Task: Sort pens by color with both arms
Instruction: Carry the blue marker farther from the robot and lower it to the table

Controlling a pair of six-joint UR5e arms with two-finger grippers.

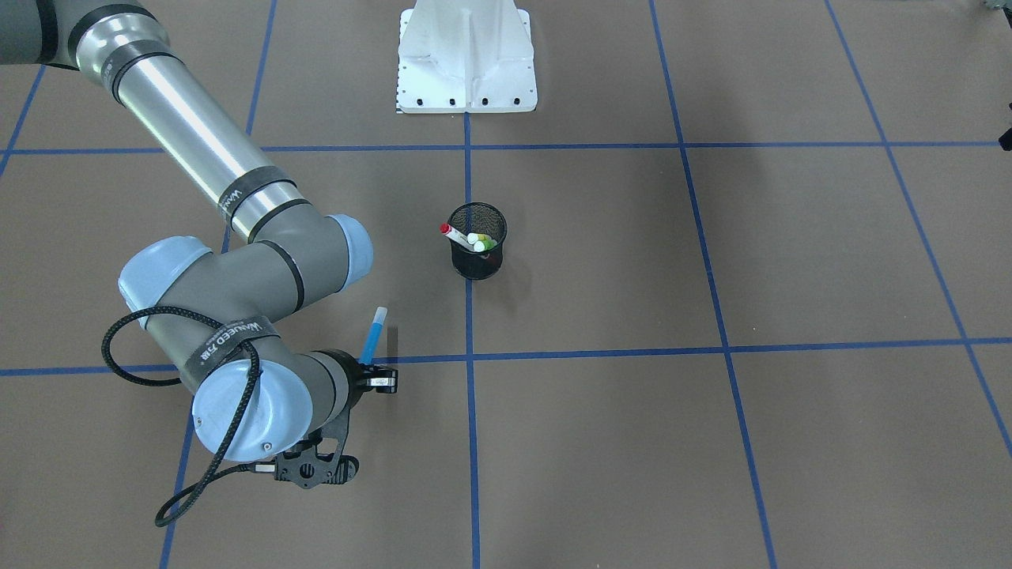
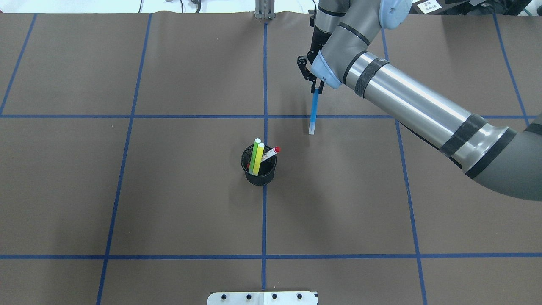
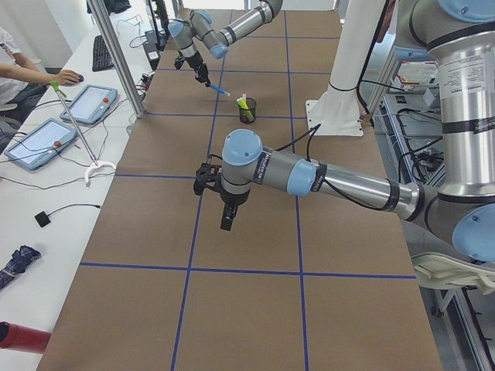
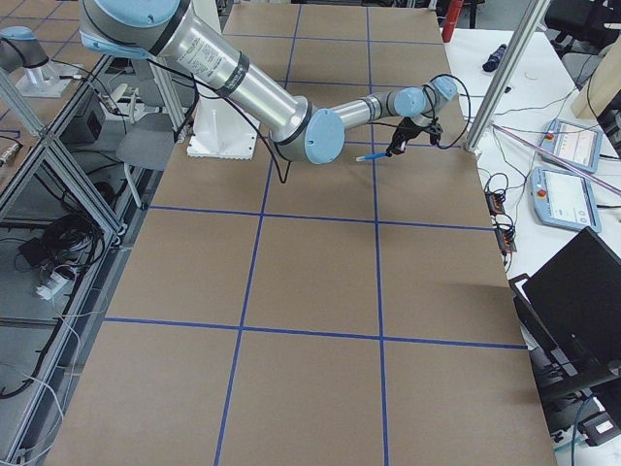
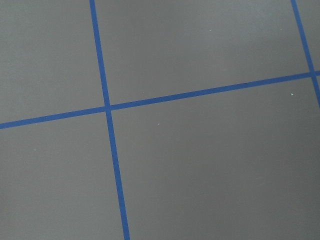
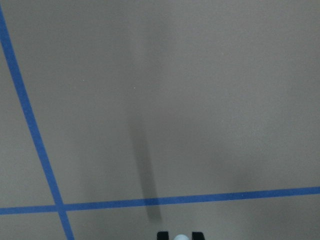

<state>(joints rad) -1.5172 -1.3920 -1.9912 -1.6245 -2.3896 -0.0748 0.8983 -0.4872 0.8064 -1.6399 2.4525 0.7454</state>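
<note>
Beyond the mesh cup [image 2: 259, 166], on the robot's right half of the surface [image 2: 169, 203], my right hand [image 2: 316, 87] is clenched on the blue pen [image 2: 313, 112]. It holds the pen by one end at a tilt, with the pale tip free. The pen's shadow lies apart from it, so I judge it is hanging above the surface and not yet set down.

To place it well, I would bring the wrist low and lay the barrel nearly flat inside one taped square. I would let go only once it rests, because a slim round pen dropped from height will roll. Below the hand, the right wrist view shows only brown covering, blue tape lines [image 6: 30, 120], that shadow, and my black fingertips with the pen's pale tip between them.

The red-ended pen [image 2: 271, 153], green pen [image 2: 255, 154] and yellow pen [image 2: 259, 157] stand in the cup, well apart from the blue one. The red-ended pen leans out toward the right arm's side, so a low return sweep could clip it or tip the light cup.

The left hand [image 3: 230, 212] hangs over the surface far off. I cannot tell whether it is released or clenched. The white base [image 1: 466, 63] is clear of both.
</note>
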